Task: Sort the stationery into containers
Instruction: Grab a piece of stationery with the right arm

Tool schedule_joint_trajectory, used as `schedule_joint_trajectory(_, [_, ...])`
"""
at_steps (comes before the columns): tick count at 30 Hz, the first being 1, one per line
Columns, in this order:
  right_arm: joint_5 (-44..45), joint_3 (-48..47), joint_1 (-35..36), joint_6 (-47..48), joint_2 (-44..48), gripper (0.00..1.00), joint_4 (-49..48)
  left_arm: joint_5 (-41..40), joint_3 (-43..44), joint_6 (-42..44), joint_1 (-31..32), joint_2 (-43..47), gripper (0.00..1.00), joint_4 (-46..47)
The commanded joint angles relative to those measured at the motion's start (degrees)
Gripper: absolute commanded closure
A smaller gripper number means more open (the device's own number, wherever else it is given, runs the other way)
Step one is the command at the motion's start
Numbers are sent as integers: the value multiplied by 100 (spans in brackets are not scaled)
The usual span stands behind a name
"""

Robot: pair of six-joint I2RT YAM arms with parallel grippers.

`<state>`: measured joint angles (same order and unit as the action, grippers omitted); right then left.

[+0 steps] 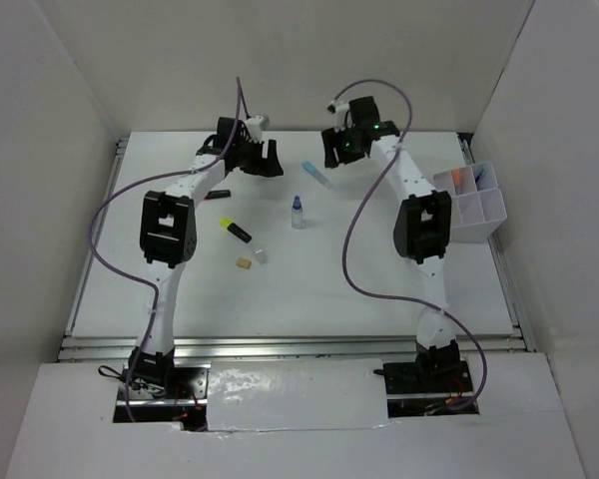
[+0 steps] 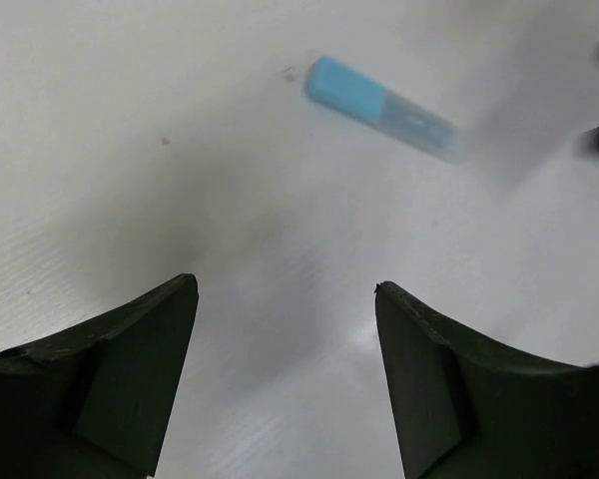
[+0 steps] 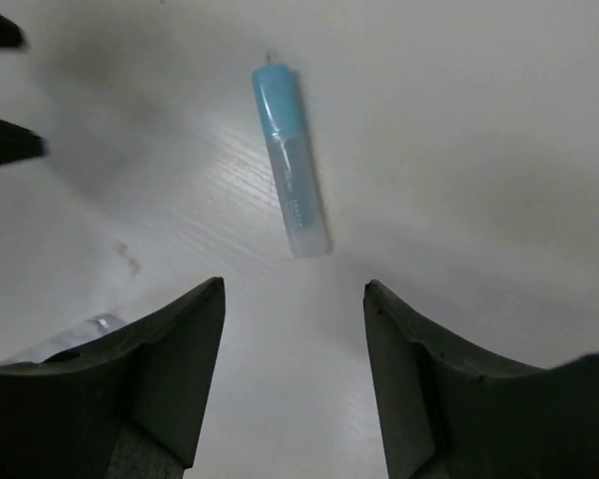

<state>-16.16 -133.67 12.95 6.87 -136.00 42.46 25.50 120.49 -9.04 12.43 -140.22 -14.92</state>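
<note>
A light-blue-capped clear tube (image 1: 316,176) lies flat on the white table, between my two grippers. My left gripper (image 1: 264,164) hangs open to its left with nothing between the fingers; in the left wrist view the tube (image 2: 379,105) lies ahead and to the right of the gripper (image 2: 285,289). My right gripper (image 1: 336,156) hovers open just right of the tube, also holding nothing. In the right wrist view the tube (image 3: 291,160) lies just beyond the gripper (image 3: 295,284). The compartmented organiser tray (image 1: 476,222) stands at the right edge.
A tiny blue-capped bottle (image 1: 298,213) stands mid-table. A yellow highlighter (image 1: 236,231), a tan eraser (image 1: 244,264) and a small clear piece (image 1: 261,255) lie left of centre. A dark-ended item (image 1: 218,196) pokes out beside the left arm. Orange and blue items sit in the tray's far compartments.
</note>
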Motion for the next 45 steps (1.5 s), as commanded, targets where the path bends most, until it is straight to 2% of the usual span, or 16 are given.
schedule_joint_trajectory(1, [894,-336,479,1138,-444,36,650,674,-85,-238,41,855,16,182])
schedule_joint_trajectory(4, [835,86,638,1447,-436,35,378,869,-543,-440,-47,1206,17,244])
schedule_joint_trajectory(11, [921,-318,691,1606,-875,34,378,1150,-1290,-696,-118,1954,18,481])
schedule_joint_trajectory(15, [1063,-178,648,1712,-849,34,176,1247,-1510,-687,-56,2235,17,586])
schedule_joint_trajectory(19, [1115,52,525,1730,-673,32,-308,1247,-1721,-617,23,2377,18,578])
schedule_joint_trajectory(23, [870,-458,393,1747,-998,34,-141,1326,-1757,-783,-3,2403,18,604])
schedule_joint_trajectory(28, [404,-485,436,1975,-1094,35,-98,1370,-1809,-898,-65,2438,17,674])
schedule_joint_trajectory(33, [421,-581,594,2397,-1367,36,96,1458,-1871,-1117,-187,2412,17,744])
schedule_joint_trajectory(35, [439,-669,603,2450,-1498,38,87,1528,-1862,-1231,-214,2386,17,780])
schedule_joint_trajectory(38, [465,-1081,621,2573,-1718,47,297,1572,-1792,-1328,-276,2386,17,736])
schedule_joint_trajectory(41, [421,-1048,630,2652,-1719,50,281,1660,-1704,-1460,-320,2386,17,718])
schedule_joint_trajectory(43, [386,-1074,630,2731,-1719,59,316,1695,-1695,-1522,-337,2412,17,762])
schedule_joint_trajectory(44, [351,-1065,630,2749,-1728,74,368,1696,-1704,-1539,-346,2421,17,780])
schedule_joint_trajectory(45, [342,-1048,630,2767,-1702,78,369,1696,-1695,-1540,-355,2438,17,771])
